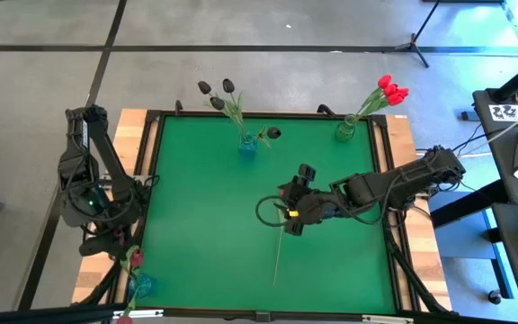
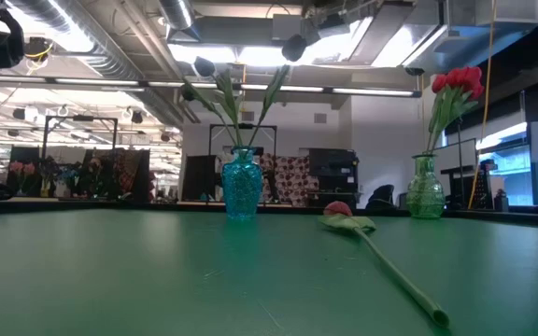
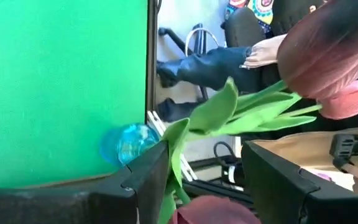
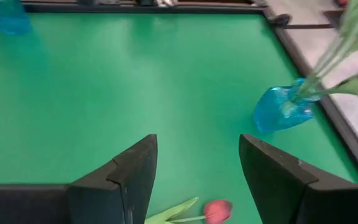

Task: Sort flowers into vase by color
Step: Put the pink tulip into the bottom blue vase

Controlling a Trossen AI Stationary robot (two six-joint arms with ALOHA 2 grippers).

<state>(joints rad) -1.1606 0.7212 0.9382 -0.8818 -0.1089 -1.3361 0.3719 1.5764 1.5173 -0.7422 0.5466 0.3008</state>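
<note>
One red tulip lies flat on the green table, head [image 4: 217,210] and thin stem [image 2: 395,273] both on the mat. My right gripper [image 4: 197,155] hangs open above the head, touching nothing. A blue vase [image 1: 245,144] at the far edge holds dark tulips [image 1: 216,93]. A green vase [image 1: 344,131] at the far right holds red tulips [image 1: 391,90]. A second blue vase [image 1: 140,285] stands at the near left corner. My left gripper [image 3: 204,155] is open beside it, with maroon tulip heads [image 3: 328,56] and green leaves [image 3: 194,127] between and past its fingers. My left gripper has a tulip leaf [image 3: 174,155] close along the inner side of one finger [image 3: 145,171]. I cannot tell whether leaf and finger touch. The fingers stand wide apart and pinch nothing.
A dark tulip head leans out of the far blue vase. The table's raised dark rim [image 1: 151,171] runs around the mat. A seated person's legs [image 3: 210,62] show beyond the near left corner. Open green mat [image 1: 205,225] lies left of the right gripper.
</note>
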